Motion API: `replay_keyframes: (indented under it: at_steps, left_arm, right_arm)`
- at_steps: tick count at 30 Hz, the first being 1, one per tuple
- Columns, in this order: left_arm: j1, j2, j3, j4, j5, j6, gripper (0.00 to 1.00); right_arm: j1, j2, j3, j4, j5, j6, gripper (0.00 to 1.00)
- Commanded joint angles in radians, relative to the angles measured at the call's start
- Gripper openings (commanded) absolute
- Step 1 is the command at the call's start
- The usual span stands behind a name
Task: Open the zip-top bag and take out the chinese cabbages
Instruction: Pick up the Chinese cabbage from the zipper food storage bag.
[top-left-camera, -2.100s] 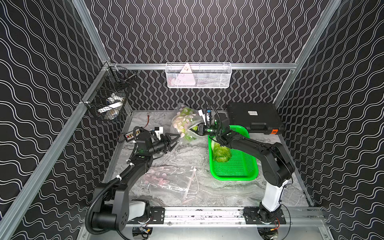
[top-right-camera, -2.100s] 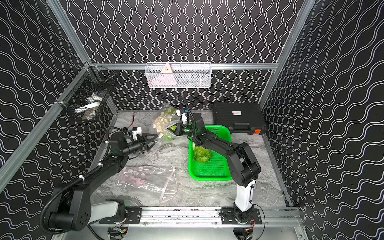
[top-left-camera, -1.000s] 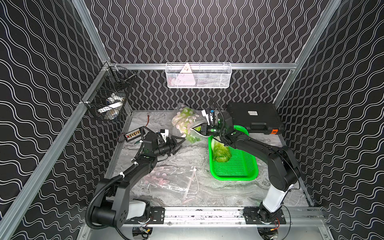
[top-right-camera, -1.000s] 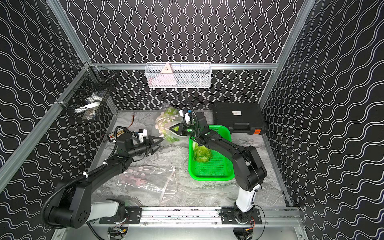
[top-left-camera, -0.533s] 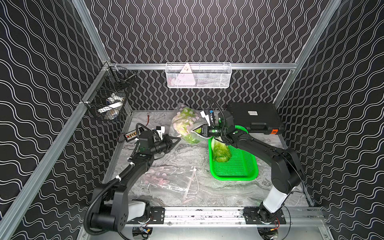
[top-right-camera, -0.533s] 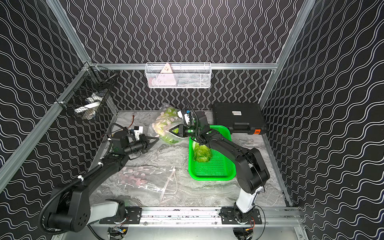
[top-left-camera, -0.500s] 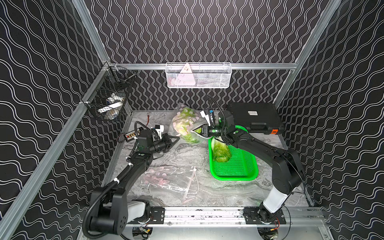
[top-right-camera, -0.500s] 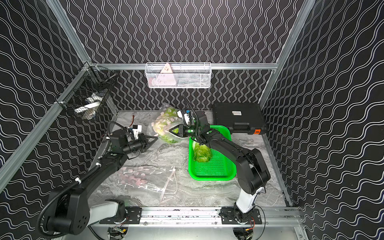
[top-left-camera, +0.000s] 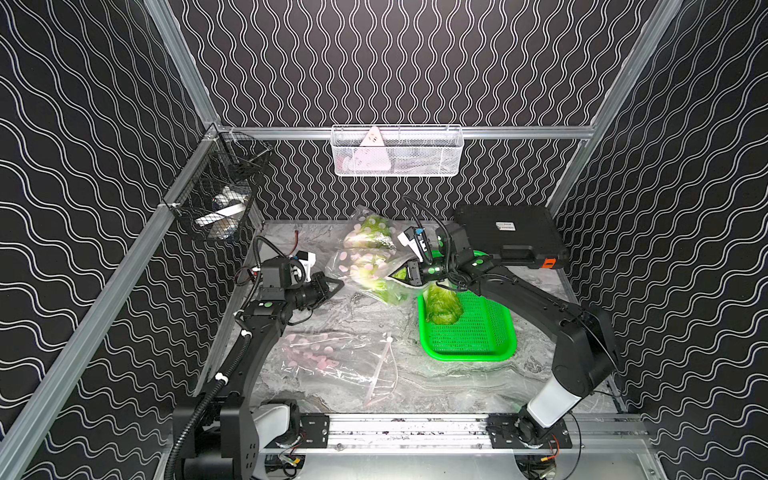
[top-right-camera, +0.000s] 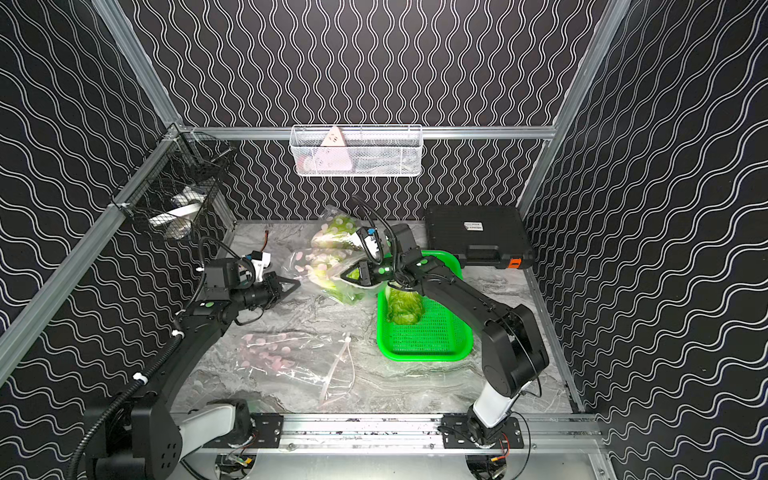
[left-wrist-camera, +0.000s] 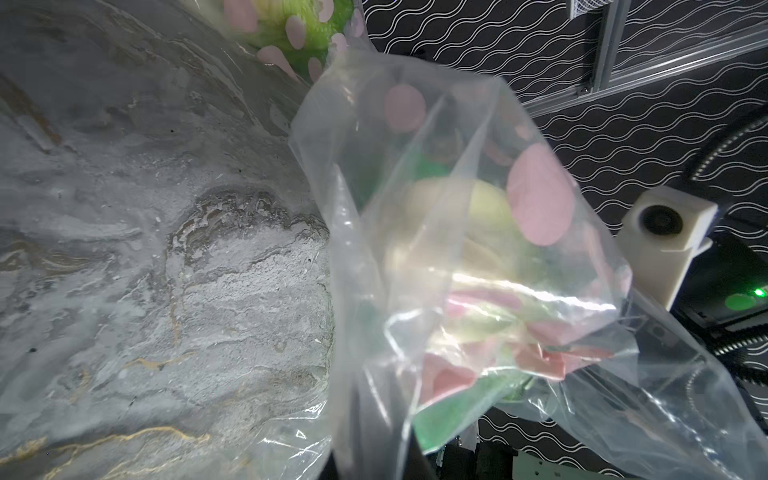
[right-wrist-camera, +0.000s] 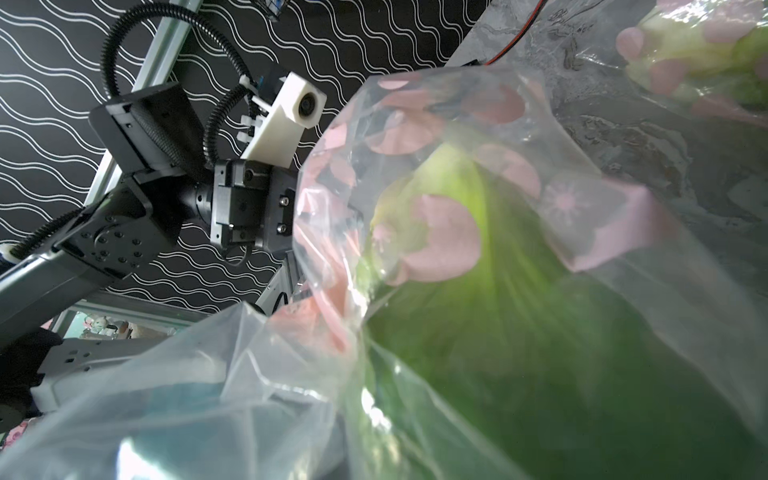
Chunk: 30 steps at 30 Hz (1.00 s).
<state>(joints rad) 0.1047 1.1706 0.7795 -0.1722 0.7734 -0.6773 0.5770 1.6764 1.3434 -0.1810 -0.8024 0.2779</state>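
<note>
The zip-top bag (top-left-camera: 360, 266), clear with pink dots, hangs just above the table at mid back between both arms. A chinese cabbage (right-wrist-camera: 511, 324) lies inside it, pale and green through the film (left-wrist-camera: 486, 203). My left gripper (top-left-camera: 338, 284) is shut on the bag's left edge. On the bag's right side my right gripper (top-left-camera: 391, 276) is shut on the film. In both wrist views the film covers the jaws. Another cabbage (top-left-camera: 444, 305) lies in the green basket (top-left-camera: 469, 355).
A second dotted bag with greens (top-left-camera: 369, 227) stands behind the held one. A flat empty dotted bag (top-left-camera: 332, 353) lies near the front. A black case (top-left-camera: 507, 232) sits back right. A white wire basket (top-left-camera: 397, 151) and a black one (top-left-camera: 220, 203) hang on the walls.
My left gripper was open a second ago. It has since reached to the bag's left edge and shut on it. The right gripper kept its hold and moved toward the front.
</note>
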Motion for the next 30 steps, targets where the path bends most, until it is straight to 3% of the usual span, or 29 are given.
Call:
replay_keyframes:
  at_steps: [1,9,17,24,30]
  left_arm:
    - [0.033,0.009,0.001,-0.041,-0.154,0.042,0.00]
    - [0.082,-0.016,0.020,-0.107,-0.161,0.084,0.00]
    - [0.162,-0.066,0.022,-0.200,-0.227,0.152,0.00]
    - [0.255,-0.104,-0.067,-0.126,-0.215,0.084,0.00]
    - [0.324,-0.109,-0.106,-0.063,-0.192,0.023,0.00]
  right_arm:
    - [-0.007,-0.024,0.012,-0.080,-0.028,-0.074,0.00]
    - [0.017,0.039,0.031,-0.066,-0.101,-0.056,0.00]
    - [0.137,0.116,0.054,-0.064,-0.006,-0.061,0.00]
    - [0.150,0.062,-0.014,-0.001,-0.021,-0.016,0.00]
    - [0.147,0.012,0.001,-0.149,0.009,-0.088,0.00]
